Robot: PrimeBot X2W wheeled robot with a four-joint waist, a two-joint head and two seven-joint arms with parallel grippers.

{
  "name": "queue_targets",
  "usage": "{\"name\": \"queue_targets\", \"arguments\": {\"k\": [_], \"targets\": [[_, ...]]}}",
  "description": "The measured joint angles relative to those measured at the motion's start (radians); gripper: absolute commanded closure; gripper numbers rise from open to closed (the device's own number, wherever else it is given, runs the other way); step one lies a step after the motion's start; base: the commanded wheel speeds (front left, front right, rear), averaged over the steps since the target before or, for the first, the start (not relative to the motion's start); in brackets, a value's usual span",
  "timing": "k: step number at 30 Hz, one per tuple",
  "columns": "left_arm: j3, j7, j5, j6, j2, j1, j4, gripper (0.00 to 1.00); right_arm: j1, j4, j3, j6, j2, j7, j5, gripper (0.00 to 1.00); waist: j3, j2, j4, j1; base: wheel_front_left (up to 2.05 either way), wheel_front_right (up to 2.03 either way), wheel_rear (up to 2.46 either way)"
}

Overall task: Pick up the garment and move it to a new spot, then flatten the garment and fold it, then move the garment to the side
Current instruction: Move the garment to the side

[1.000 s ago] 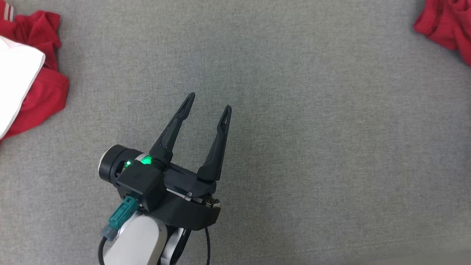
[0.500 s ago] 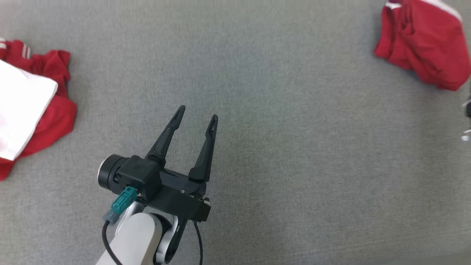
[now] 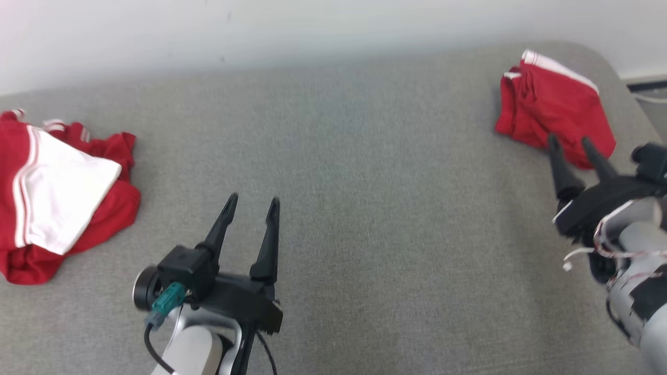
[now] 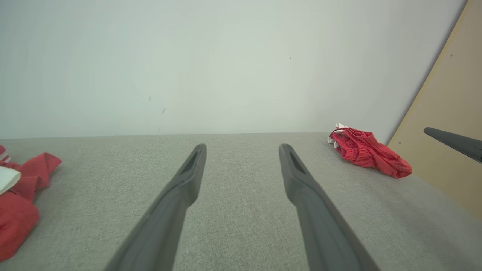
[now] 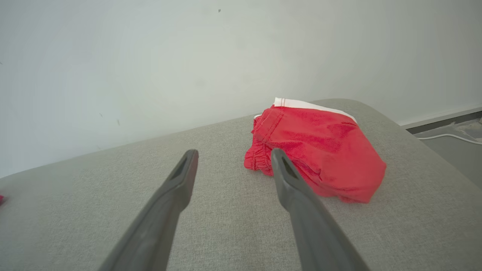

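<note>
Two red garments lie on the grey padded surface point(image 3: 365, 182). A crumpled red-and-white garment point(image 3: 57, 192) sits at the left edge, also in the left wrist view point(image 4: 19, 195). A compact red garment with white trim point(image 3: 552, 104) lies at the far right corner point(image 4: 367, 152) point(image 5: 320, 150). My left gripper point(image 3: 254, 199) point(image 4: 241, 147) is open and empty over bare surface, left of centre. My right gripper point(image 3: 568, 138) point(image 5: 234, 152) is open and empty, its tips just short of the right garment's near edge. One of its fingers point(image 4: 452, 141) shows in the left wrist view.
A pale wall point(image 3: 260, 31) runs along the far edge of the surface. The surface rounds off at its far right corner, with floor and a white cable point(image 5: 448, 137) beyond. A tan board point(image 4: 444, 124) leans at the right.
The head camera has tilted up, bringing the wall, the whole right garment, more of the left one and my right gripper into the picture. The left gripper stays open and empty.
</note>
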Motion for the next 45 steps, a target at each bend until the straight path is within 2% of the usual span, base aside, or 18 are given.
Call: {"name": "queue_targets", "arguments": {"k": [2,16,18,28,33,39,45], "targets": [[0.013,-0.001,-0.003,0.009,0.0,0.037,0.015,0.0,0.058,-0.046,0.0,-0.014,0.008,0.0,-0.018,0.0,-0.039,0.0,0.006,0.0001,0.0,0.0,0.0],[0.092,-0.018,-0.01,0.043,0.014,0.227,-0.018,0.0,0.324,-0.37,-0.035,-0.212,0.016,0.0,-0.172,0.0,-0.173,0.0,0.043,0.0001,0.0,0.0,0.0],[0.098,-0.018,-0.01,0.043,0.013,0.251,-0.027,0.0,0.364,-0.421,-0.043,-0.227,0.012,0.0,-0.197,0.0,-0.181,0.0,0.045,0.0001,0.0,0.0,0.0],[0.134,-0.021,0.01,0.053,0.013,0.327,-0.072,0.0,0.54,-0.622,-0.121,-0.245,0.012,0.0,-0.298,0.0,-0.187,0.0001,0.046,0.0003,0.0,0.0,0.0],[0.154,-0.021,0.027,0.061,0.013,0.353,-0.086,0.0,0.608,-0.674,-0.184,-0.247,0.023,0.0,-0.342,0.0,-0.185,0.0001,0.045,0.0003,0.0,0.0,0.0],[0.188,-0.027,0.035,0.061,0.012,0.372,-0.105,0.0,0.685,-0.704,-0.297,-0.247,0.06,0.0,-0.434,0.0,-0.183,0.0001,0.043,0.0003,0.0,0.0,0.0],[0.209,-0.027,0.058,0.061,0.004,0.395,-0.118,0.0,0.747,-0.746,-0.362,-0.247,0.098,0.0,-0.497,0.0,-0.181,0.0002,0.042,0.0003,0.0,0.0,0.0]]}}
